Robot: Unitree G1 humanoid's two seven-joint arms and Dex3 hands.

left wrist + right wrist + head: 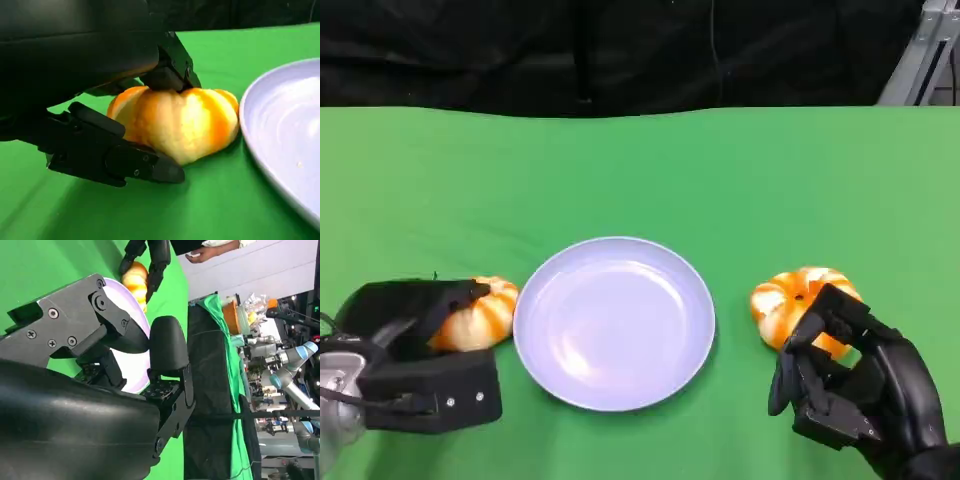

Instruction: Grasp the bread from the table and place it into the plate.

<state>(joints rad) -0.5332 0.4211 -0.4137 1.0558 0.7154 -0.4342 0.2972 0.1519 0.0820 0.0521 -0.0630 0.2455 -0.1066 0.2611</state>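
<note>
Green cloth covers the table (740, 170), and a pale lavender plate (615, 322) sits in the middle of it with nothing on its surface. Two orange-and-cream striped bread rolls lie on the cloth, one on each side of the plate.

The left bread (480, 312) rests just beside the plate's rim on the robot's left. The left hand (415, 350) is closing around it: in the left wrist view one black finger (172, 70) presses down on the top of the bread (180, 125) while another finger lies along its lower side on the cloth (the roll still sits on the table, not lifted). So this hand is about to grip the left bread.

The right bread (795, 300) lies near the plate on the robot's right. The right hand (855, 385) hovers just in front of it, fingers nearly closed and curved, one fingertip overlapping the roll's near edge; it holds nothing.

Beyond the table, the right wrist view shows a person's hand (207, 251) at the far side.
</note>
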